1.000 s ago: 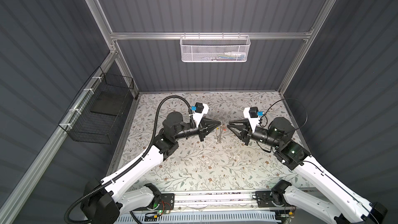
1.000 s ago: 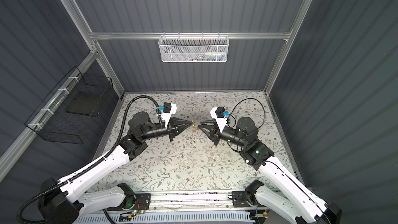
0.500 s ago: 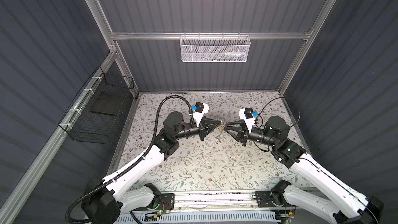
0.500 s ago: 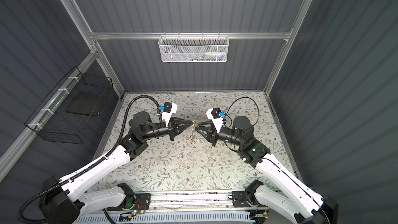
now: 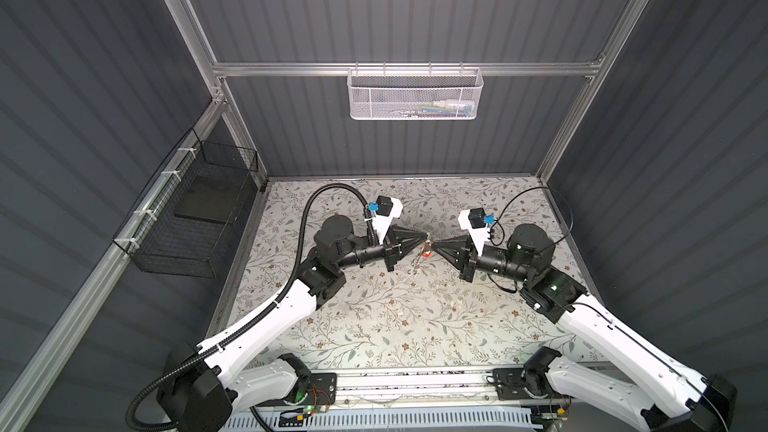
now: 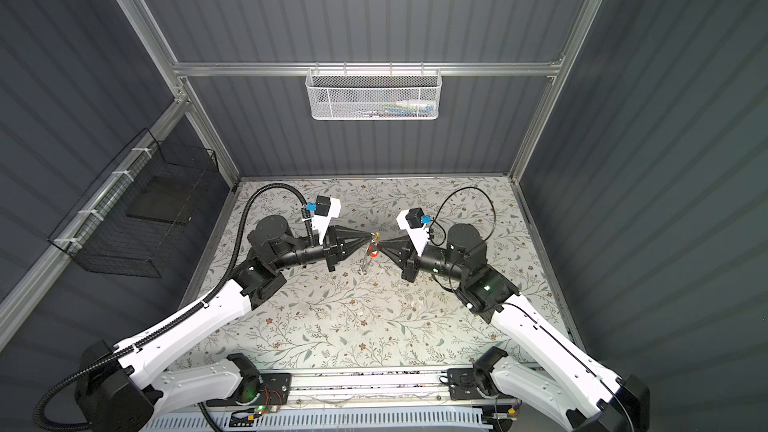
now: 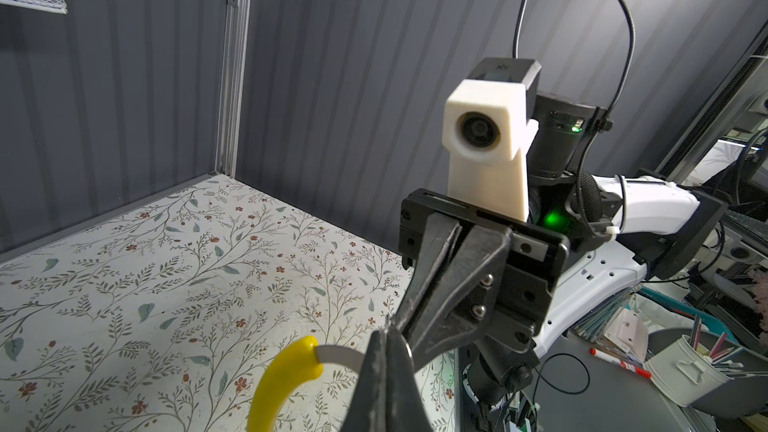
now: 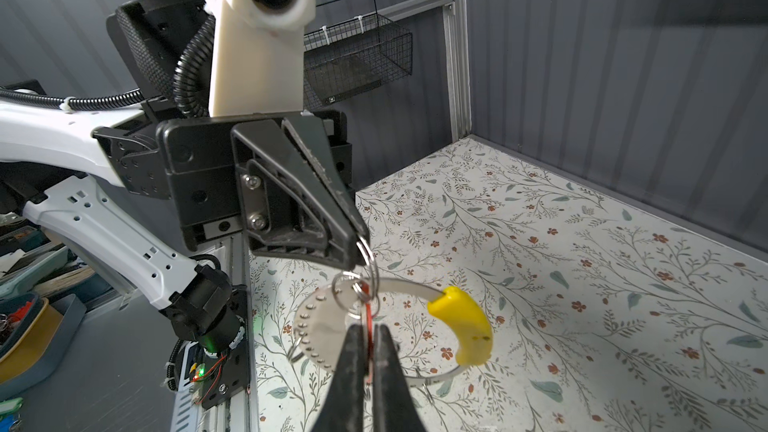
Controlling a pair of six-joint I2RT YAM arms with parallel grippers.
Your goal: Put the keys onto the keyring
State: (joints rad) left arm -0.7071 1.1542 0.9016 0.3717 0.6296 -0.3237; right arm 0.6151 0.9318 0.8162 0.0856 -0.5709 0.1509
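Floral worktop (image 5: 374,326): your two end effectors met tip to tip above it, just 12 o'clock of centre. Your left end effector (image 5: 424,237) pointed to 3 o'clock, jaws pinched tight on the small silver rings, the keyring's grey band and yellow section hanging below the tips. Your right end effector (image 5: 434,244) pointed to 9 o'clock, jaws narrow, clamped on the red tag of the keys (image 8: 367,307). The keyring hung clear of the worktop, at 6 o'clock of the tips in both top views. Silver rings (image 8: 353,288) and a round metal disc (image 8: 320,326) bunched at the tag; couldn't tell what was threaded where.
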